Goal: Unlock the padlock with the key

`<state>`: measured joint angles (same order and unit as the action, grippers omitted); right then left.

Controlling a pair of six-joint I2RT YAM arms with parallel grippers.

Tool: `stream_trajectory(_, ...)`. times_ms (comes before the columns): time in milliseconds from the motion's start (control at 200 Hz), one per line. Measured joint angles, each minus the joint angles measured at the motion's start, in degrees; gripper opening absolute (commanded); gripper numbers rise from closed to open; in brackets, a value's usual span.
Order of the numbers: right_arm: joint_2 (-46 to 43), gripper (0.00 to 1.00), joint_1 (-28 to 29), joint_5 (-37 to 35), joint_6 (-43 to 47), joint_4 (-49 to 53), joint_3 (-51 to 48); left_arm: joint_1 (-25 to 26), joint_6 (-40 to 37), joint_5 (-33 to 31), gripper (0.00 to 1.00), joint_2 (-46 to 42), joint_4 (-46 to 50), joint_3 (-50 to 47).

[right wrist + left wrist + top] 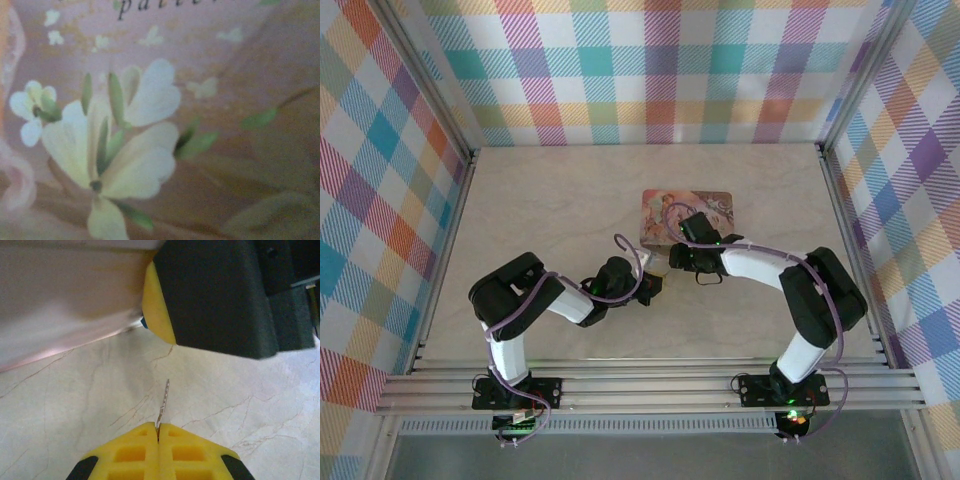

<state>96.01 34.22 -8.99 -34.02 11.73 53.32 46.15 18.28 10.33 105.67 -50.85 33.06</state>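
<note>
Left wrist view: left pincer (pixel 158 428) clamped shut on the key (pixel 163 399), blade jutting out over the counter (pixel 75 405). Padlock (pixel 143 322), a blue sliver, sits at the box (pixel 65 295) edge beside the right pincer (pixel 665 260), whose gap I cannot tell.

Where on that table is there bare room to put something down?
The table is bare left of the pink box to the left wall, along the back wall, and right of the box. It is crowded at the box's near edge, where the left gripper, pinching the key, and right gripper meet.
</note>
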Motion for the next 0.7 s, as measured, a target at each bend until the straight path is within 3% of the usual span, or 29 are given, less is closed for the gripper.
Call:
stream_trajectory(285, 0.31, 0.38, 0.0, -1.57, 0.5, -0.17, 0.72, 0.0, -0.2, -0.22, 0.0, -1.44, 1.27, -0.42)
stream_trajectory(445, 1.81, 0.37, 0.15, -2.1, 0.7, -1.57, 0.81, 0.0, -0.79, -0.22, 0.0, -2.34, 1.46, -0.7)
stream_trajectory(700, 2.82, 0.11, 0.26, -2.58, 3.1, -3.54, 0.79, 0.0, -1.68, -0.39, 0.0, -4.0, 2.95, -1.09)
